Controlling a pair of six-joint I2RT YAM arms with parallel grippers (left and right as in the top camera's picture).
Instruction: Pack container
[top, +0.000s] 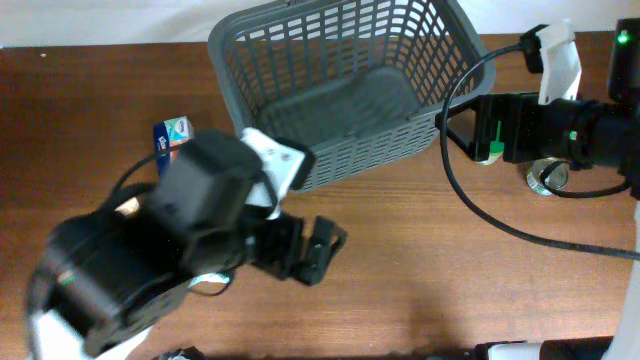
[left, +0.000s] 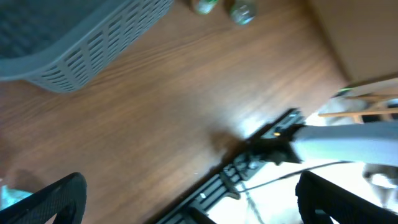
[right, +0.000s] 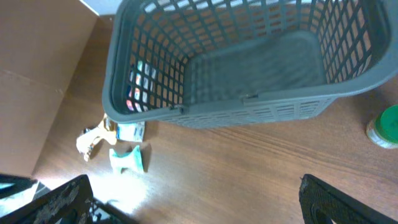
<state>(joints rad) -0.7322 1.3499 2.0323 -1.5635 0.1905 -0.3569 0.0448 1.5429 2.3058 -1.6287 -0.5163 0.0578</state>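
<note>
The container, a dark grey slotted basket, stands at the table's far middle and is empty; it also shows in the right wrist view and a corner of it in the left wrist view. My left gripper is open and empty over bare wood in front of the basket, its fingers wide apart in the left wrist view. My right gripper is open and empty just right of the basket, its fingers wide apart above the table in the right wrist view.
A green-lidded jar and a silver tin sit under the right arm; both show in the left wrist view. A small blue box, a teal piece and a cream piece lie left of the basket.
</note>
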